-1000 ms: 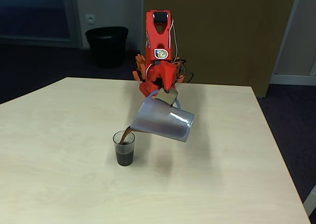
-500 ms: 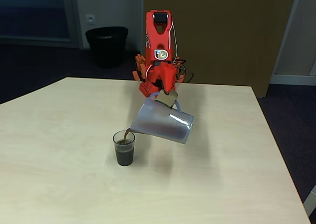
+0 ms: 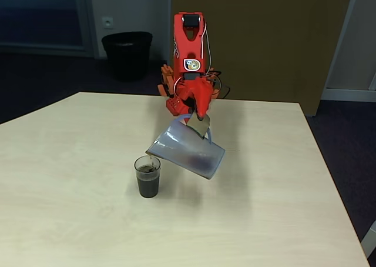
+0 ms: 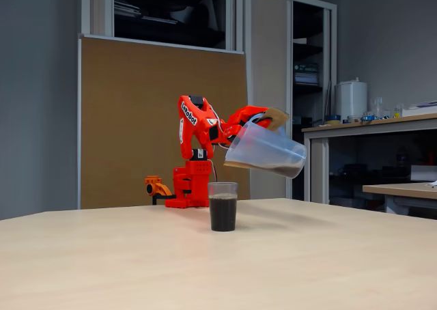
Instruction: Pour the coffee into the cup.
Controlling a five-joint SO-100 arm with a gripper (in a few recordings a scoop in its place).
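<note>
Clamping the pitcher (image 3: 187, 151) by its handle tab, our gripper (image 3: 200, 117) hangs it tilted in the centre of both fixed views, spout low over the cup (image 3: 147, 176) — placed so, we judge, to drop liquid straight in. We count one pitcher and one cup, which stands just below centre on the table (image 3: 282, 220) — coffee (image 4: 222, 214) fills most of it, with a little pooled in the pitcher.
</note>
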